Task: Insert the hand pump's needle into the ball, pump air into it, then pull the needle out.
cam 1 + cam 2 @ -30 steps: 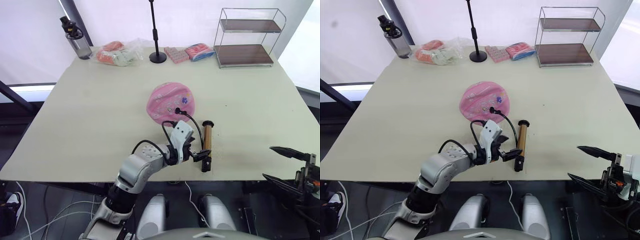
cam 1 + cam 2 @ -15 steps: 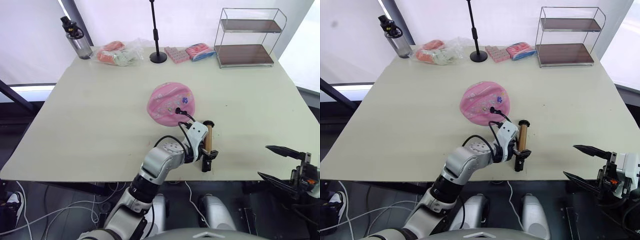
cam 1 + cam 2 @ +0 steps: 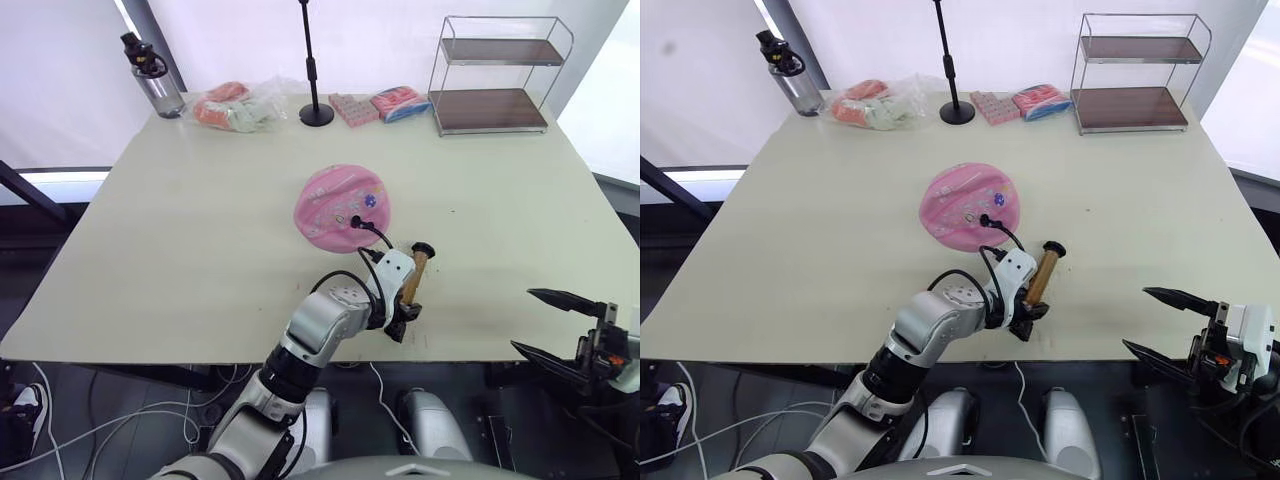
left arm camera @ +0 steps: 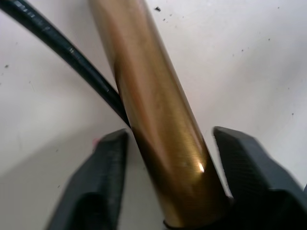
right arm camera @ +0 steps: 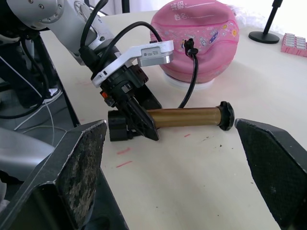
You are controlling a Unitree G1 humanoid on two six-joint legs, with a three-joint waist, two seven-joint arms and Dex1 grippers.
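Left gripper [image 4: 168, 158] fingers closing around the hand pump [image 3: 411, 281] barrel near its hose end; half a second ago flat and square to the table edge, now angled, far cap swung right. Hose already running to the ball [image 3: 341, 206] just beyond, needle apparently seated. Grasp not yet secured; pumping next. Right gripper [image 5: 168, 167] fingers spread wide, empty, well off the table [image 3: 200, 250] edge.

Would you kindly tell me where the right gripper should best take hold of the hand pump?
Probably the black T-handle: the left gripper straddles the other end of the hand pump. It lies flat, so come from above, right gripper fingers either side of the handle.
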